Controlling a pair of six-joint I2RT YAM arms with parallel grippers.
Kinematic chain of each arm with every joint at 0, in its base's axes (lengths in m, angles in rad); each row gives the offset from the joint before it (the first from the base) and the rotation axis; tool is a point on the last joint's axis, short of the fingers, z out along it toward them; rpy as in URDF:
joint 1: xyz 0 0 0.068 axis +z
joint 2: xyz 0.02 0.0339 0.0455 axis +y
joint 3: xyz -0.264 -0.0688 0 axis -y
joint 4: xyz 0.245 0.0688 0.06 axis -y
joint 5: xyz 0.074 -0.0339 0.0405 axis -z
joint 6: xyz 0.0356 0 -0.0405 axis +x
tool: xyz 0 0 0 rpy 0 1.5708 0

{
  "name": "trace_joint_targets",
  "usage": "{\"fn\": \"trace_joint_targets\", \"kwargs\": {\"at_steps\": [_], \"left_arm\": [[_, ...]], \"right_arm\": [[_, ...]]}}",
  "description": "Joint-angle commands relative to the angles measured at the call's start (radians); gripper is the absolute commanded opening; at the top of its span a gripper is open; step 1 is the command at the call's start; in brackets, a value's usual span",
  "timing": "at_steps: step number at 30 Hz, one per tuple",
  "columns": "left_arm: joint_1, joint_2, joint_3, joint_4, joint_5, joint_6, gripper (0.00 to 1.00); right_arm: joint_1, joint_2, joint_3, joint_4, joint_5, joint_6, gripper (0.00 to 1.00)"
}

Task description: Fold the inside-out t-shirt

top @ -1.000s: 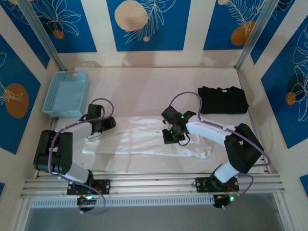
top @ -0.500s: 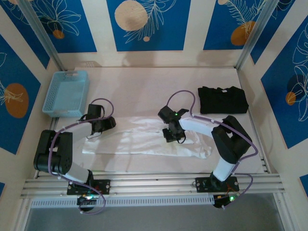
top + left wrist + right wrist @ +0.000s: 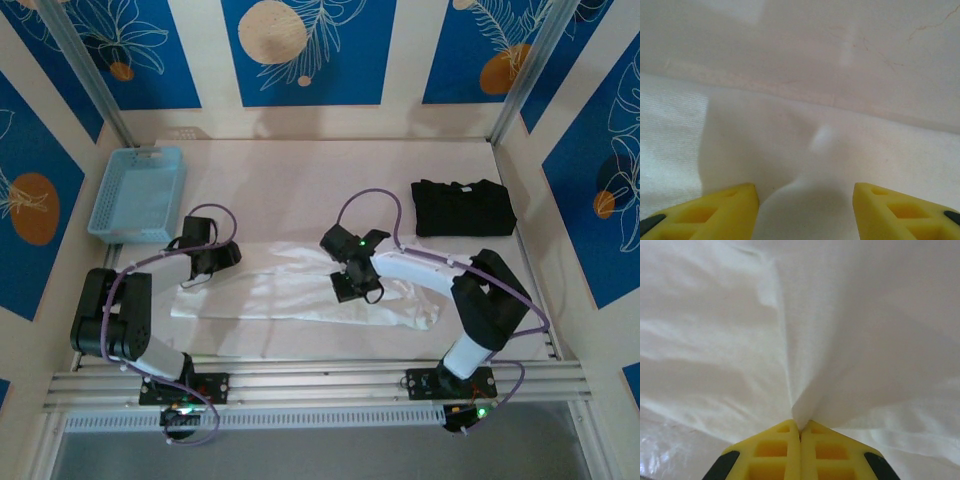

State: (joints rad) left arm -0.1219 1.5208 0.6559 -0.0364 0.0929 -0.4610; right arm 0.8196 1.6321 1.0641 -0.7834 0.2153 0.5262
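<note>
While the white t-shirt (image 3: 290, 298) lies spread in a long, flat band across the near middle of the desk (image 3: 300, 180), the right hand (image 3: 800, 426) pinches a raised ridge of its cloth near the middle, pressed tightly together. The left hand (image 3: 805, 197) hangs spread apart over the shirt's left end, holding nothing. A black folded garment (image 3: 463, 208) sits far right and a blue basket (image 3: 138, 193) far left.

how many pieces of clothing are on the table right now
2. A white t-shirt lies spread across the near middle of the table, between the two arms. A black folded garment sits at the far right. Anything lying under either would be hidden.
</note>
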Motion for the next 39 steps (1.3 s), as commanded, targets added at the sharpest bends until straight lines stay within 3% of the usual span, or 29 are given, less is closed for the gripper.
{"fn": "trace_joint_targets", "kwargs": {"at_steps": [1, 10, 17, 23, 34, 39], "left_arm": [[0.005, 0.036, -0.009, -0.044, -0.003, 0.022, 0.54], [0.006, 0.04, -0.01, -0.04, 0.007, 0.022, 0.55], [0.005, 0.045, -0.008, -0.039, 0.014, 0.024, 0.55], [0.008, 0.039, -0.008, -0.047, 0.008, 0.024, 0.55], [0.046, -0.015, -0.032, -0.049, -0.11, -0.033, 0.57], [0.058, -0.068, -0.03, -0.045, -0.141, -0.058, 0.58]], "right_arm": [[0.033, -0.007, 0.017, -0.029, -0.102, 0.047, 0.06], [0.051, -0.084, -0.004, 0.03, -0.291, -0.054, 0.23], [-0.158, -0.246, -0.109, 0.038, -0.257, 0.0, 0.4], [-0.388, -0.233, -0.21, 0.033, -0.215, 0.072, 0.27], [-0.349, -0.223, -0.384, 0.017, -0.262, 0.227, 0.23], [-0.344, -0.331, -0.369, 0.017, -0.211, 0.231, 0.25]]}}
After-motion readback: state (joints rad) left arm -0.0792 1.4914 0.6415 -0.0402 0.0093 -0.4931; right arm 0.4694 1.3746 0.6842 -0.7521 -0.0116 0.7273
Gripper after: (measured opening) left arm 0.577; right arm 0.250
